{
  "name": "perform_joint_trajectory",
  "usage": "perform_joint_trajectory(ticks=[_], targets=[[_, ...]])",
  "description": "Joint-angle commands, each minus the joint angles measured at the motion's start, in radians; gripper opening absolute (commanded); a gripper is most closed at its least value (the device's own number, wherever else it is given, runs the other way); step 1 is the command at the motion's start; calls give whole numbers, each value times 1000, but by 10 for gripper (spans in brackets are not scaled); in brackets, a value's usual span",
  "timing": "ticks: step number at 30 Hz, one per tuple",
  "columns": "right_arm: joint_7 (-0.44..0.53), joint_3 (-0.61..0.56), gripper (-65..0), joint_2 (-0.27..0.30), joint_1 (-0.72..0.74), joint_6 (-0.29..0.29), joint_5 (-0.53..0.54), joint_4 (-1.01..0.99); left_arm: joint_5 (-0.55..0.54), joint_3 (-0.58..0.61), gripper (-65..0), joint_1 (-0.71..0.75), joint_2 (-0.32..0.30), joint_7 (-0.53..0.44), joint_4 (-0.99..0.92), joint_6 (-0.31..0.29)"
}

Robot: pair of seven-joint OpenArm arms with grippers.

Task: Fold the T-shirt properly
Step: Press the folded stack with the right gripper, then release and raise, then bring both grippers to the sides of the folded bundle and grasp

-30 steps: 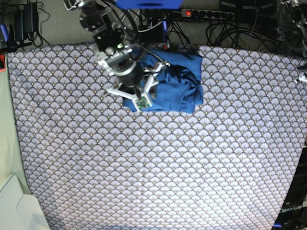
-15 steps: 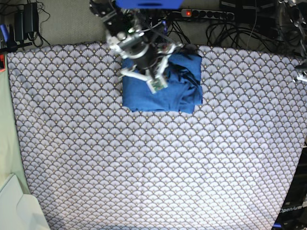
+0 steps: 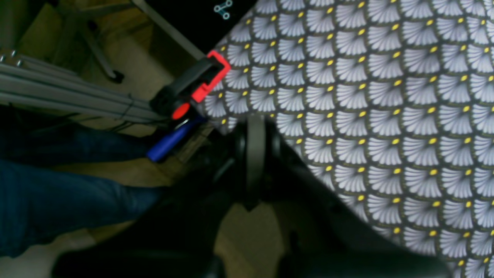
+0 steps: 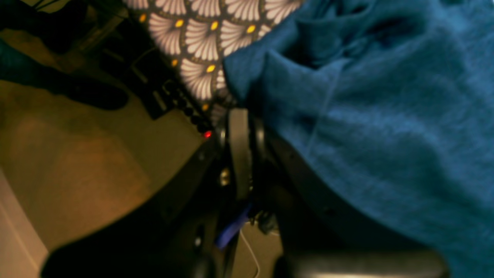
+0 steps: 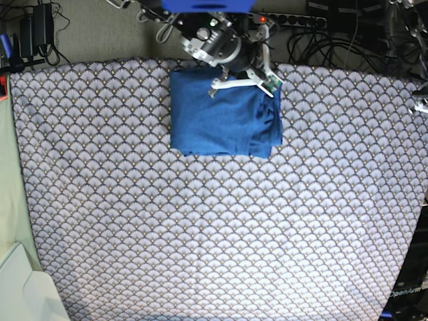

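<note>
The bench (image 5: pixel 200 234), under its scallop-patterned cover, carried the T-shirt (image 5: pixel 224 120) near its far edge, a little left of centre in the base view. The shirt lay as a compact blue rectangle, its left and near edges fairly straight, its right side stacked in looser, slightly uneven layers. By the look of it the folding was nearly or wholly finished, but the right arm was still moving over the shirt. To clear away well afterwards, the arm would best lift straight up and back over the far edge, without dragging the thin knit, since any snag could pull the top layer open; the bunched right side might merit a light pat flat.

The right arm reached in from beyond the far edge, its wrist bent over the shirt's far right corner. The right pincer (image 4: pixel 239 116) was closed with nothing caught between its tips, sitting just beside the shirt's edge. The left pincer (image 3: pixel 254 127) was also closed and empty, parked over the bench's edge beside a red-and-black clamp (image 3: pixel 191 87), well apart from the shirt.
</note>
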Motion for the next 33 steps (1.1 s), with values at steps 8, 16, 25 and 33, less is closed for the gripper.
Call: perform_joint_trajectory(ticks=[8, 16, 25, 33], targets=[[21, -29, -650, 5, -15, -1, -17, 193, 7, -9, -649, -1, -22, -19, 15, 8], [26, -29, -650, -50, 139, -1, -13, 61, 1, -9, -649, 18, -16, -19, 23, 8], [116, -27, -650, -67, 274, -1, -13, -174, -2, -2, -649, 31, 33, -19, 30, 8], [211, 60, -650, -73, 319, 1, -13, -300, -2, 5, -649, 43, 71, -16, 72, 8]])
